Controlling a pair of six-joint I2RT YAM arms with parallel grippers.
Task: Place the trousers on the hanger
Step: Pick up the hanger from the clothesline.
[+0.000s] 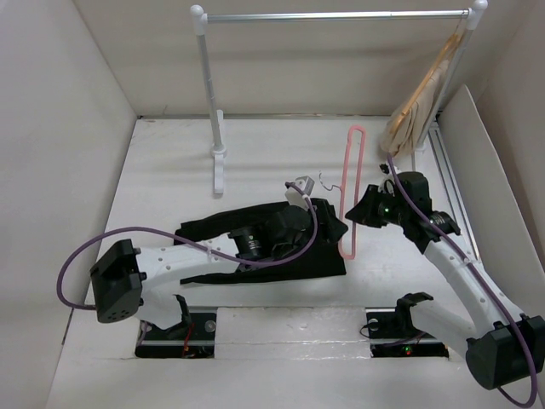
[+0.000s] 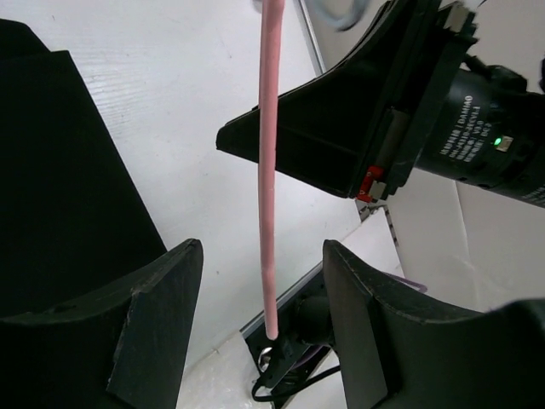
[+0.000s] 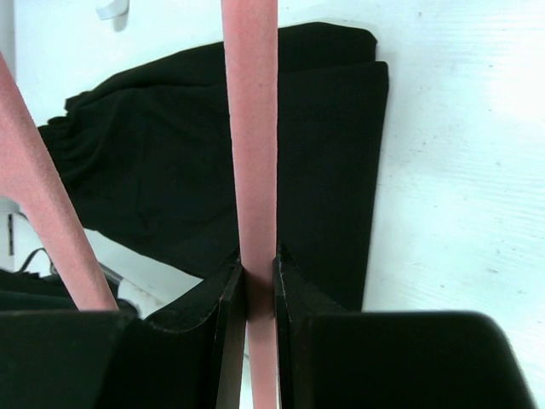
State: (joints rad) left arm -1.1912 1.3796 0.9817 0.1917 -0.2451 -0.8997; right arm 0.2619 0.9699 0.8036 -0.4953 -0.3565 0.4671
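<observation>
The black trousers (image 1: pixel 255 247) lie flat on the white table, left of centre. They also show in the left wrist view (image 2: pixel 68 170) and the right wrist view (image 3: pixel 170 153). The pink hanger (image 1: pixel 351 183) stands edge-on as a slim loop at the trousers' right end, with a small grey hook (image 1: pixel 323 181) on its left side. My right gripper (image 1: pixel 363 210) is shut on one pink bar (image 3: pixel 253 128), which sits between its closed jaws (image 3: pixel 258 273). My left gripper (image 1: pixel 332 225) is open over the trousers' right end. The pink bar (image 2: pixel 267 170) runs between its spread fingers (image 2: pixel 262 249) without touching them.
A clothes rail (image 1: pixel 332 15) on white posts stands at the back, its left foot (image 1: pixel 219 162) on the table. Beige hangers and cloth (image 1: pixel 421 102) hang at the rail's right end. White walls close in the left, back and right sides.
</observation>
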